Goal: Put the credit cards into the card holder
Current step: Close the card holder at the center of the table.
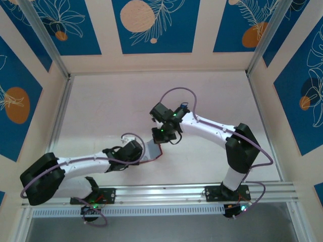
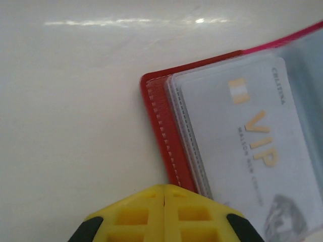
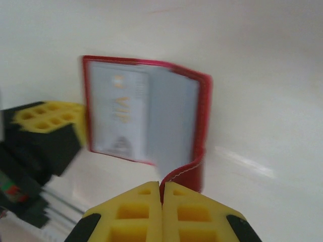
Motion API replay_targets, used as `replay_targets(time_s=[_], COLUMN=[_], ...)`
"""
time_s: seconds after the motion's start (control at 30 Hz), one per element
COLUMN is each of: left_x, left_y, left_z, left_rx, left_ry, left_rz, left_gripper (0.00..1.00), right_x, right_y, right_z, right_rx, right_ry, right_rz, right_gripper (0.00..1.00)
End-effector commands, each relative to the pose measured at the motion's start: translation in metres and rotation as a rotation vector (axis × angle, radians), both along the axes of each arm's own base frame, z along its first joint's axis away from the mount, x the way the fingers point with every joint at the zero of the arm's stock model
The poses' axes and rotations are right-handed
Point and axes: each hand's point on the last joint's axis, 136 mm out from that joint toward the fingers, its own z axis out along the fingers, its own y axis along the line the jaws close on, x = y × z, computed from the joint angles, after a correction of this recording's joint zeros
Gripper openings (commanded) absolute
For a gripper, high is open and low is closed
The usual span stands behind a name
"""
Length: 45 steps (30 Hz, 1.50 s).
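card holder (image 1: 156,153) lying open on worktop (image 1: 111,111), between the two arms. left claw (image 2: 165,194) clenched, tips right at corner of red cover, touching its edge, honestly can't tell if it's pinching anything. right claw (image 3: 161,187) clenched too, curled-up edge of red cover caught between fingers, that flap lifted off worktop. pale VIP card (image 2: 252,146) sits in clear pocket, on half nearest left claw. right wrist view kinda blurry.

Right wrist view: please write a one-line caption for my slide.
Shut right gripper pinches the edge of the open red card holder; a VIP card shows inside.
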Motion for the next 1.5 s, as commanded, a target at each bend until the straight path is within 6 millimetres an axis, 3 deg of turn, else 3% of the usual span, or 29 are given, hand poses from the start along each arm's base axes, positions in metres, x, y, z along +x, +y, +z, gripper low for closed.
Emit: replay_targets(time_s=[0.0,0.17,0.37,0.67,0.87,1.07,1.17,1.27,1.47], left_x=[-0.001,-0.004,-0.004,-0.023,-0.031,-0.031,-0.030,-0.028,-0.026], left_y=[-0.015,-0.010,-0.001,0.049,0.074,0.079,0.077,0.075,0.070], left_z=[0.009,-0.002,0.001,0.011,0.021,0.028,0.032,0.034,0.039], left_rx=[-0.115,-0.108,-0.113,-0.092,-0.077,-0.079,-0.086,-0.084,-0.084], left_ry=[-0.015,-0.004,-0.024,-0.061,-0.096,-0.115,-0.120,-0.125,-0.132], left_rz=[0.001,0.012,0.048,0.142,0.183,0.192,0.187,0.178,0.159], left_gripper=[0.05,0.05,0.04,0.05,0.05,0.05,0.05,0.05,0.05], right_x=[-0.007,-0.009,-0.015,-0.012,-0.021,-0.030,-0.029,-0.027,-0.009], right_y=[0.037,0.056,0.073,0.094,0.111,0.148,0.158,0.157,0.137], right_z=[0.013,0.016,-0.002,-0.021,-0.035,-0.050,-0.058,-0.052,-0.004], right_rx=[0.107,0.167,0.219,0.244,0.251,0.299,0.311,0.330,0.370], right_ry=[0.040,0.082,0.172,0.247,0.289,0.328,0.334,0.318,0.227], right_rz=[0.037,0.043,0.023,-0.001,0.027,0.088,0.106,0.121,0.149], right_gripper=[0.00,0.00,0.00,0.00,0.00,0.02,0.09,0.20,0.35])
